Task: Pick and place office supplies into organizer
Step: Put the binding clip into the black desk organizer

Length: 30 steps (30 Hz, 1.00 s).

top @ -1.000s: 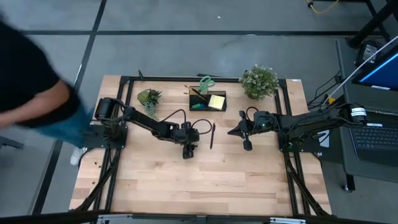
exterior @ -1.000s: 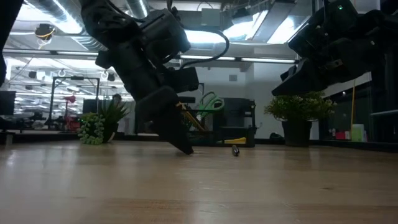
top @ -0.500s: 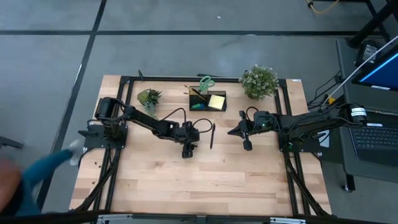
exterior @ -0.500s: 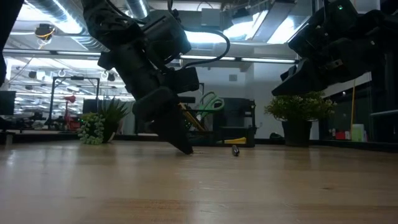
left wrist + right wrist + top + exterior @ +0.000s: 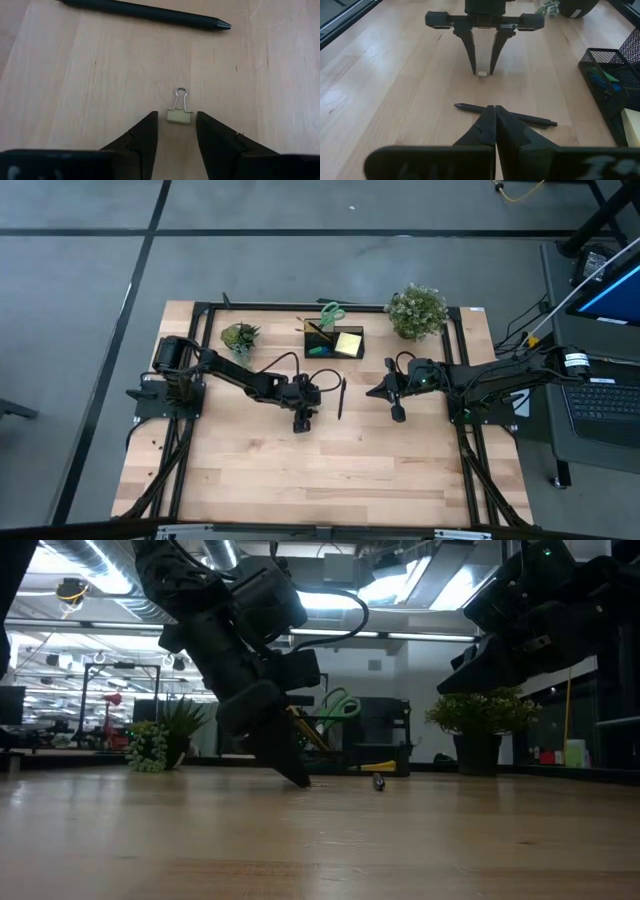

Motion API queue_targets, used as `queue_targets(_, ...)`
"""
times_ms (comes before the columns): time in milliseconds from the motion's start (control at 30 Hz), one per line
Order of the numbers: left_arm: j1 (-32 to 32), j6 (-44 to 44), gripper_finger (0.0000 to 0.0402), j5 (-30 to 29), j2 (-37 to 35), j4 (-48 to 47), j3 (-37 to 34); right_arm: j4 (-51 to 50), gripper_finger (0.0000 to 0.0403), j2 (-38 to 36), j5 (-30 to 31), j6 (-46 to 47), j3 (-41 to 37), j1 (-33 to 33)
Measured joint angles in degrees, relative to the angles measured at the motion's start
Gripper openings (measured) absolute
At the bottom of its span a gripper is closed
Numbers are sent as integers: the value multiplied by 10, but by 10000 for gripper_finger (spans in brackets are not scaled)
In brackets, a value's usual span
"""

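A small beige binder clip (image 5: 179,116) with a wire loop lies flat on the wooden table. My left gripper (image 5: 177,115) points steeply down over it, open, with one finger on each side of the clip's body and a thin gap on both sides. The right wrist view shows the same clip (image 5: 482,75) between those fingers. A black pen (image 5: 341,397) lies on the table just beyond it. My right gripper (image 5: 375,391) hovers shut right of the pen. The black organizer (image 5: 333,342) at the far middle holds green scissors (image 5: 330,312) and a yellow pad (image 5: 348,343).
A small potted plant (image 5: 240,337) stands far left of the organizer. A larger one (image 5: 417,310) stands to its far right. The near half of the table (image 5: 320,480) is bare wood. The pen (image 5: 505,114) lies between the two grippers.
A person in blue beside the table's left edge has walked out of the high view. Both arms have kept still.
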Motion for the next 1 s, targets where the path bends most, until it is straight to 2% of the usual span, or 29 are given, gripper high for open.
queue_targets(667, -1, 19, 56, 1, -11, 8, -1, 0, 6, 0, 0, 1, 0, 0)
queue_targets(1000, 0, 30, 56, -7, -25, 3, -3, 0, 6, 0, 0, 1, 0, 0)
